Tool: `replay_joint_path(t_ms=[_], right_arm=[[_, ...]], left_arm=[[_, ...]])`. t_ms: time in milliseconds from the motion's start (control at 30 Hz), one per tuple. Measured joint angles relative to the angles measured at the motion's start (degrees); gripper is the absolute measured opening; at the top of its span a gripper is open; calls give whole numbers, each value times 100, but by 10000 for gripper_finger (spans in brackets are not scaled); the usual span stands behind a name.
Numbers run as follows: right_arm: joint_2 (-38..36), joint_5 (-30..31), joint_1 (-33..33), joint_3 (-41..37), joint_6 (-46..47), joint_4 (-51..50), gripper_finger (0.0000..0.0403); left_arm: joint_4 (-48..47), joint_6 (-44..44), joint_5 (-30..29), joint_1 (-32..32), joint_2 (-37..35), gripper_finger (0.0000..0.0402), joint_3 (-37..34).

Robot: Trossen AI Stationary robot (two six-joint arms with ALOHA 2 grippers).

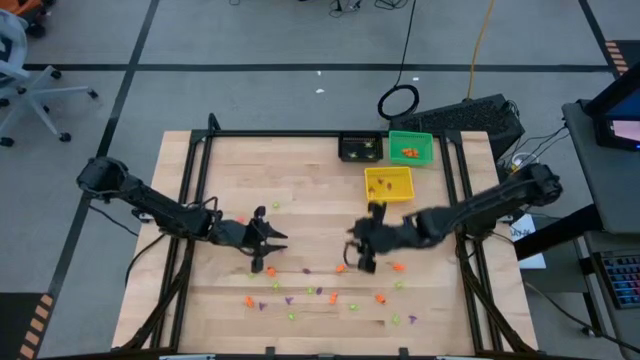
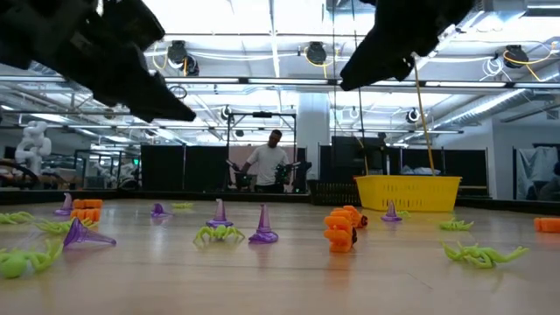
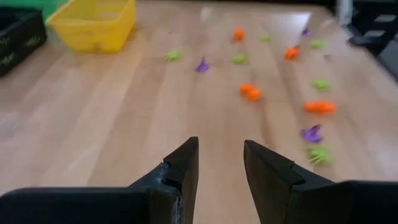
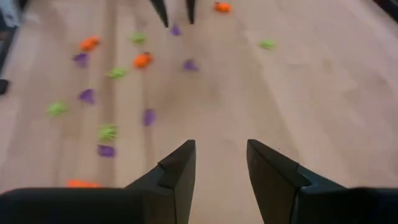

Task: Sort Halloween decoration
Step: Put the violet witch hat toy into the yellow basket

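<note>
hovering with fingers spread and empty, the left gripper (image 1: 272, 243) and right gripper (image 1: 358, 252) flank the halloween decoration (image 1: 330, 297), scattered on the table (image 1: 180, 210) on the side away from the yellow bin (image 1: 388, 183).

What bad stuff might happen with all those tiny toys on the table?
The trinkets lie close together, so the open left gripper might nudge neighbours while picking one. The open right gripper hangs near an orange piece and could knock it away. The yellow bin and green bin sit side by side, so a piece might land in the wrong one.
</note>
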Motion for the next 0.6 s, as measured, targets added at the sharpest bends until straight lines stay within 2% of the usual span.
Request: replay_joint_path(t_ms=[233,433,600], right_arm=[[645,213,616,-72,-27,838,132],[1183,186,696,-72,-104,1466,132],[1439,180,683,-72,-343,1633,132]], left_arm=[[-178,-203,-140,-567,206,128,86],[-694,-615,-434,-770,472,128,85],[-686,-630,-543,-850,708,128,85]])
